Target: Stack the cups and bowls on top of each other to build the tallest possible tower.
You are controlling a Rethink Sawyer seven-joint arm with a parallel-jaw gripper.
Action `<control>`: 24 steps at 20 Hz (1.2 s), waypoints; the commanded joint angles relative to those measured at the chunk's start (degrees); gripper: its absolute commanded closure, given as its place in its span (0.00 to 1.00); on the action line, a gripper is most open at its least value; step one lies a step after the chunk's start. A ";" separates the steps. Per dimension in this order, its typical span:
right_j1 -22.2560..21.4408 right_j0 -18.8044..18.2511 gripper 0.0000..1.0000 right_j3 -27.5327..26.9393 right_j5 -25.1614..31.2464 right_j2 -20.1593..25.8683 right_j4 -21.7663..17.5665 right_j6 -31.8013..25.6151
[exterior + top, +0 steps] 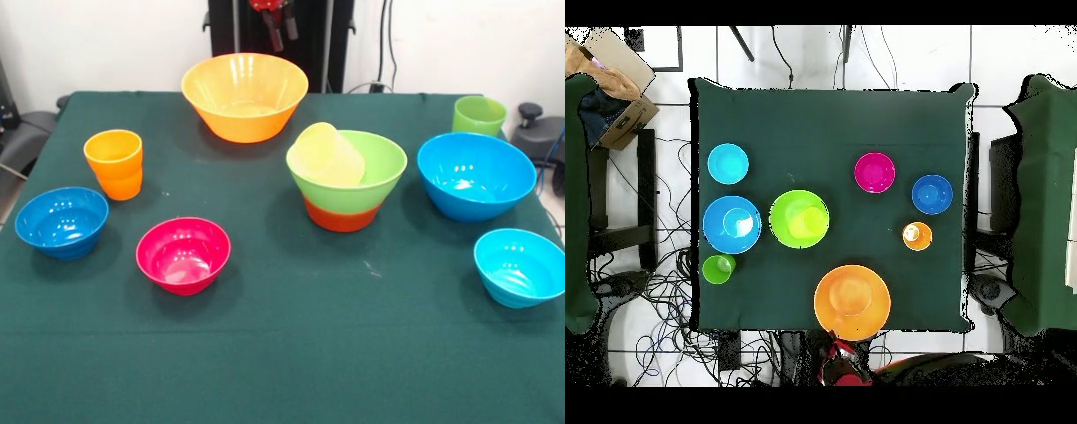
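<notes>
The tower stands right of centre: the light green bowl (375,177) (783,205) sits in the orange-red bowl (342,216), and the pale yellow cup (327,155) (806,222) lies tilted inside it. Standing alone are the big yellow-orange bowl (244,93) (852,301), big blue bowl (477,175) (732,224), small cyan bowl (521,267) (728,163), magenta bowl (184,254) (874,172), small dark blue bowl (62,221) (932,194), orange cup (114,163) (917,236) and light green cup (478,116) (718,269). My gripper (282,35) (840,365) is drawn back behind the yellow-orange bowl, open and empty.
A dark green cloth covers the table (282,353) (815,120). Cables lie on the floor around it, and a cardboard box (615,75) sits beyond one corner. Green-covered furniture (1050,200) flanks both sides.
</notes>
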 commanded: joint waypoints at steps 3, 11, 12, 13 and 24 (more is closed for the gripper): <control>-0.07 5.12 0.00 -2.92 -1.64 4.83 -4.85 8.12; 12.42 13.03 0.00 -9.34 -22.28 -6.96 0.17 -0.45; 12.73 13.52 0.00 -9.76 -23.03 -7.41 0.17 -0.47; 13.04 14.00 0.00 -10.17 -23.78 -7.86 0.17 -0.49; 17.76 19.66 0.00 -13.84 -33.89 -12.97 2.46 -1.20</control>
